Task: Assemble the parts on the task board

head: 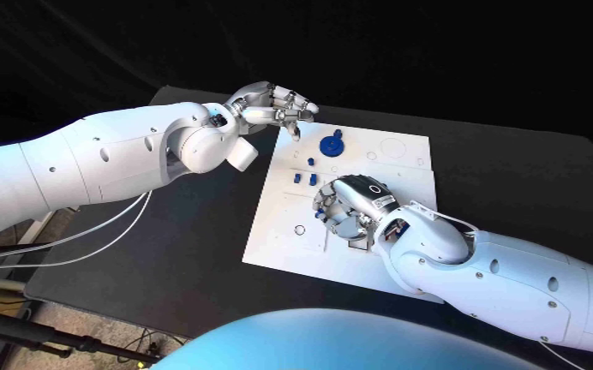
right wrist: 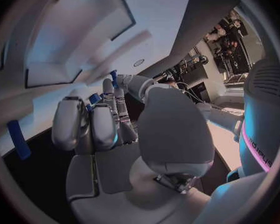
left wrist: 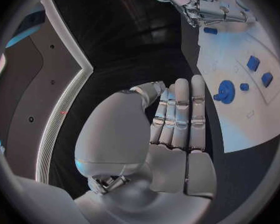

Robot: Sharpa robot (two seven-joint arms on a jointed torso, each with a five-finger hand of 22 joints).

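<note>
On the task board (head: 278,246), the right hand (head: 349,207) is curled down near the small blue parts (head: 304,179); it grips one. Left hand (head: 272,106) hovers off the board's far corner, fingers straight, holding nothing. Risk: right-hand fingers knock loose parts askew.

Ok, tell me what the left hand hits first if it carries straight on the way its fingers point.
Probably the round blue part on the task board. The left hand points its fingers toward it; the hand's height above the board is unclear, so it may pass over.
</note>
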